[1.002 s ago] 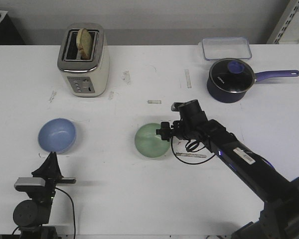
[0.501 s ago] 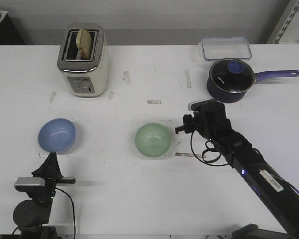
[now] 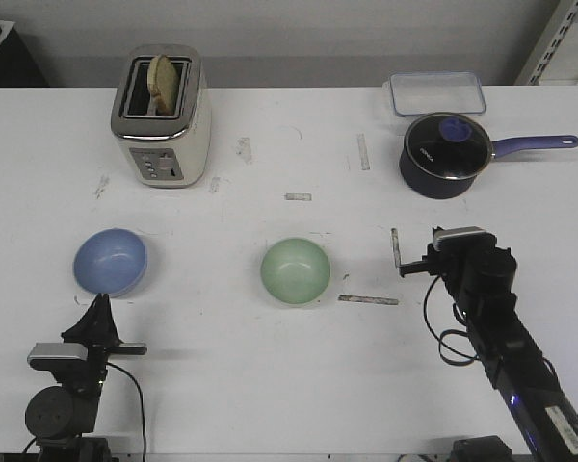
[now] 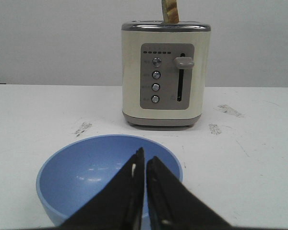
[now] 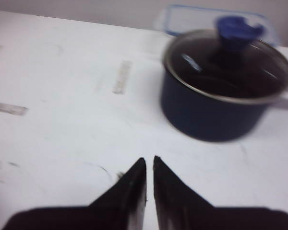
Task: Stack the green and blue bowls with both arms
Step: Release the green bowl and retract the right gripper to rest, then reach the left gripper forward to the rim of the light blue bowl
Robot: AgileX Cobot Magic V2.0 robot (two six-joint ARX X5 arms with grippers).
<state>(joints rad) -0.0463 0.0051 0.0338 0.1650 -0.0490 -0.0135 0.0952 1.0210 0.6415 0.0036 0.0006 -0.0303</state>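
Two bowls sit apart on a white table (image 3: 270, 385), the stacking not yet begun. The pale green bowl (image 3: 296, 271) rests upright near the table's middle, empty and untouched; the light blue bowl (image 3: 110, 261) stands well to its left, also upright and empty, with bare tabletop between the two.

The left gripper (image 3: 98, 310) sits just on the near side of the blue bowl. In its wrist view the left gripper (image 4: 145, 165) has its two dark fingers pressed nearly together, a thin slit between them, holding nothing, with the blue bowl (image 4: 86, 177) directly ahead. The right gripper (image 3: 397, 252) lies well to the right of the green bowl, clear of it; its wrist view shows the right gripper (image 5: 149, 167) likewise closed to a narrow slit, empty, pointing toward the far right of the table.

As the pictures stand, neither bowl is lifted or gripped. One bowl has yet to be grasped, carried across and set inside the other, so the whole task appears to remain.

Beyond the bowls, a cream toaster (image 3: 162, 115) with a slice of bread (image 3: 163, 83) in its slot stands at the far left. A dark navy saucepan (image 3: 447, 154) with a glass lid sits at the far right, a clear plastic container (image 3: 436, 93) just behind it.
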